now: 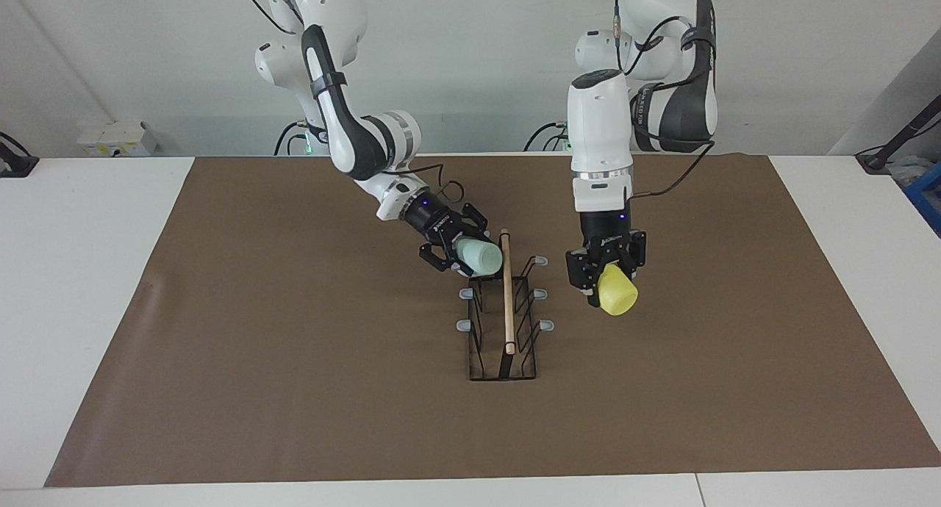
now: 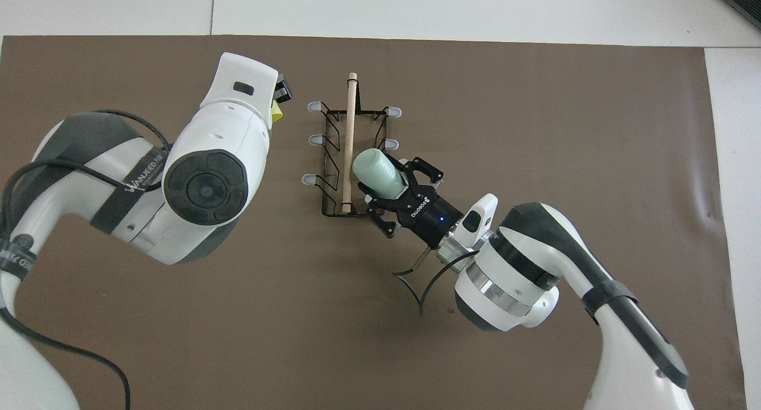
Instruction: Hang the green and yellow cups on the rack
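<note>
The rack [image 1: 504, 312], a narrow black wire frame topped by a pale wooden rod, with grey-tipped prongs on both sides, stands mid-worktop [image 1: 294, 360] on brown covering. The right gripper [image 1: 463, 253] has its fingers clamped on the mint green cup [image 1: 479, 257], tilted over the rack's end nearest the robots. The left gripper [image 1: 606, 272] grips the bright yellow cup [image 1: 616, 295], raised just beside the rack toward the left arm's end.
</note>
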`<action>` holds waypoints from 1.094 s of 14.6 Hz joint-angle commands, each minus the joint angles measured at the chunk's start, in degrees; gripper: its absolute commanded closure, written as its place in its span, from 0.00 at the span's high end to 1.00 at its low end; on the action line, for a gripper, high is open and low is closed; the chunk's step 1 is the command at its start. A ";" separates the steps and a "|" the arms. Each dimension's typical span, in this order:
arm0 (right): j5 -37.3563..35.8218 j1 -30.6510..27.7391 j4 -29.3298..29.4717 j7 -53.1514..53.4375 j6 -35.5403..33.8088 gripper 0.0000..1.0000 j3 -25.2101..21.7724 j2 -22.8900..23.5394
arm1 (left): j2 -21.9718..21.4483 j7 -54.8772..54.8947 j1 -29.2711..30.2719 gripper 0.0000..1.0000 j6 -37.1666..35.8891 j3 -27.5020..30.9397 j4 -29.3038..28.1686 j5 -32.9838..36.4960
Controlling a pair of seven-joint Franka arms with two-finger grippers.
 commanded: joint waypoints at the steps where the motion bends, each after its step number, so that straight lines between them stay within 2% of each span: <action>1: 9.44 -0.44 -1.09 -5.85 -0.57 0.00 0.34 -0.09 | -3.80 -6.51 -0.50 0.00 1.24 -1.16 -5.10 7.74; 3: 9.53 -0.53 -1.35 -5.85 -0.04 0.00 0.43 -0.18 | -5.21 -16.06 -0.41 0.00 1.15 -2.83 -7.39 16.53; 4: 9.97 -0.53 -1.70 -5.76 0.13 0.81 0.34 -0.26 | -6.35 -21.08 -0.49 0.00 0.98 -3.36 -9.14 20.66; 5: 10.23 -0.53 -1.79 -5.76 0.22 1.00 0.43 -0.35 | -6.97 -24.43 -0.41 0.00 0.80 -3.97 -9.95 24.09; 8: 10.24 -0.71 -1.44 -5.76 -0.12 1.00 0.34 -0.26 | -8.55 -30.52 -0.50 0.00 0.01 -6.00 -12.58 27.72; 11: 9.54 -1.67 -0.13 -5.58 0.84 1.00 0.25 -0.53 | -10.31 -42.09 -0.41 0.00 -0.08 -6.70 -15.74 36.14; 14: 5.77 -2.99 3.65 -4.88 8.46 1.00 0.25 -1.58 | -10.49 -44.59 -0.50 0.00 -2.88 -8.02 -17.07 38.10; 16: 2.34 -3.43 4.45 -2.87 12.25 1.00 0.34 -3.07 | -9.71 -49.05 -0.50 0.00 -4.82 -9.16 -17.34 42.03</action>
